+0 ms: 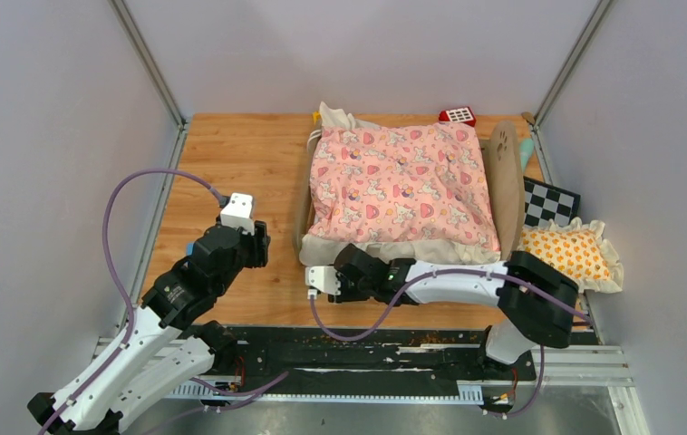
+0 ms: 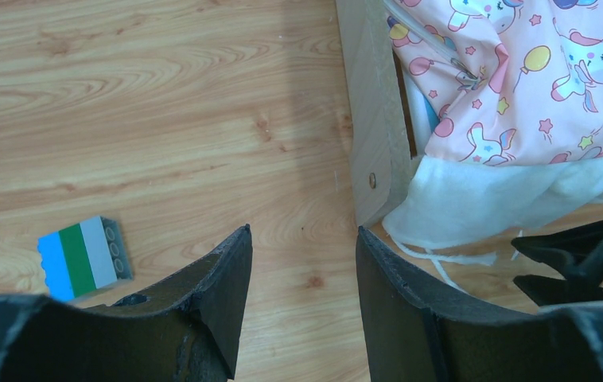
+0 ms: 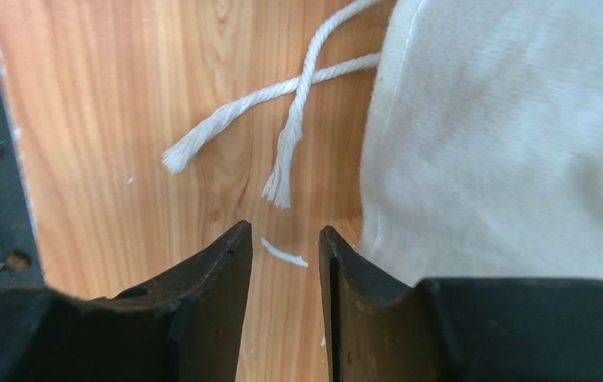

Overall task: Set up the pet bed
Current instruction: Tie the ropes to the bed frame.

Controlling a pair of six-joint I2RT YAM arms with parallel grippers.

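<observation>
- Right fingers (image 3: 215, 278) spread, pinching nothing, low over the tabletop (image 3: 123, 119), beside white cloth (image 3: 505, 143); two cord ends (image 3: 282, 167) cross just ahead.
- Left fingers (image 2: 219, 278) spread, empty, near the bed's foot corner.
- One pet bed (image 1: 506, 181) stands mid-tabletop, long axis left-right, headboard rightward, holding one pink quilt (image 1: 403, 181).
- One pillow (image 1: 568, 254) lies outside, beside the headboard.

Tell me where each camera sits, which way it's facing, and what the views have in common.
Top external: above and behind the bases, looking down at the table, pet bed, left arm and right arm.
Left wrist: looks down past the open left end effector at the bed's wooden corner and a striped brick.
Right wrist: low, looks past the right end effector at white cords and cream fabric.
Shared: top and left wrist both show the pink quilt.
</observation>
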